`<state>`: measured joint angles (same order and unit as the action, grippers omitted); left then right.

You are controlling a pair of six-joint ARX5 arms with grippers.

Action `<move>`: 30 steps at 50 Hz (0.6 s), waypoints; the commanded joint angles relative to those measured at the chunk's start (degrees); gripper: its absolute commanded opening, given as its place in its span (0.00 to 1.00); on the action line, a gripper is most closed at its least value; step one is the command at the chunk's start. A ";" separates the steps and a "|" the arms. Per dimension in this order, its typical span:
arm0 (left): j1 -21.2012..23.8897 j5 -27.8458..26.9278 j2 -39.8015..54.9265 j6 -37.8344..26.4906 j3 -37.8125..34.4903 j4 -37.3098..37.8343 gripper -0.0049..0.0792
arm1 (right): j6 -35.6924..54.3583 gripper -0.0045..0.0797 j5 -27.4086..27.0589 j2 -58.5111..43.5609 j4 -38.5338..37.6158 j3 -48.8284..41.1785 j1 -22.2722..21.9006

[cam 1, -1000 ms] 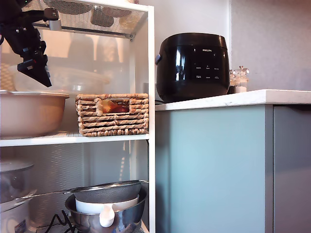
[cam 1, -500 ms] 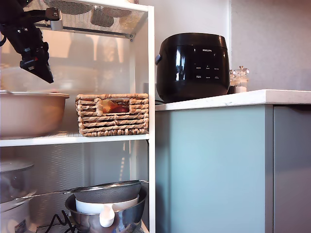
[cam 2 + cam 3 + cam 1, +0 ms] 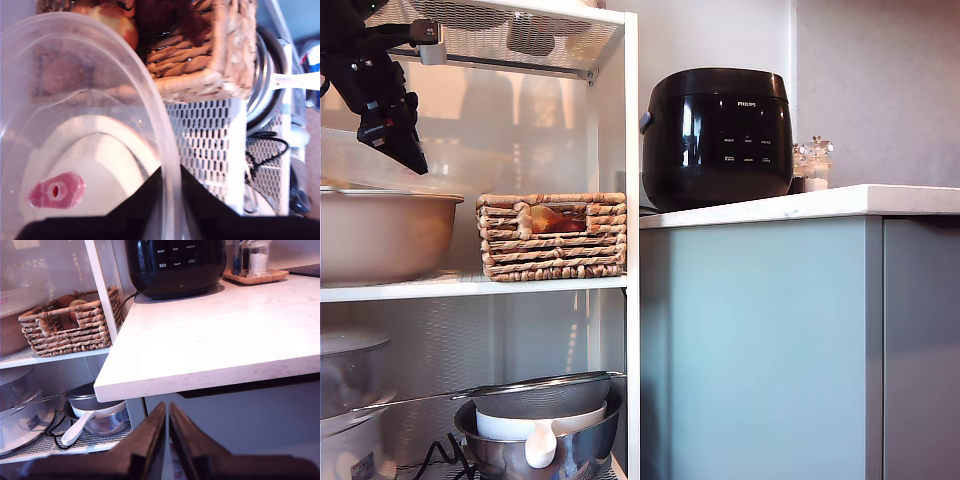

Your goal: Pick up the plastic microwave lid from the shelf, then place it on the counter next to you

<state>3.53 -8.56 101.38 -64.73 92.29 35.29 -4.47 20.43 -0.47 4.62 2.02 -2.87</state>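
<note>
First wrist view, pincer (image 3: 169, 200) clamped on plastic microwave lid (image 3: 75, 125) rim, above shelf (image 3: 210, 135)

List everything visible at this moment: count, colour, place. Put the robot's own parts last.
plastic microwave lid: one, translucent clear, held by its rim above the beige bowl
shelf: one, white frame with mesh tiers, exterior view's left
counter: one, white top over blue-grey fronts, exterior view's right
beige bowl: one, beige, middle shelf board
wicker basket: one, tan, middle shelf board beside the bowl, fruit inside
cooker: one, black, on the counter
shakers: small glass group on a wooden tray, beside the cooker
steel bowl: one, silver, lower tier, holding a strainer, a white bowl and a white spoon
my first gripper: black, shut on the lid's rim
my second gripper: black, shut, empty, below the counter edge
</note>
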 commanded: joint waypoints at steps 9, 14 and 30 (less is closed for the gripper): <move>1.09 0.48 0.61 0.46 2.34 7.08 0.03 | -0.02 0.04 0.02 0.35 -0.31 0.35 0.24; 2.16 0.87 0.46 0.83 3.89 9.25 0.03 | 0.00 0.04 0.02 0.35 -0.28 0.35 0.24; 5.38 2.45 -1.03 4.96 8.66 14.71 0.03 | -0.02 0.04 0.02 0.35 -0.07 0.35 0.24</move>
<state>8.56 -6.39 101.38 -60.27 99.37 50.24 -4.47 20.43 -0.47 4.78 2.02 -2.87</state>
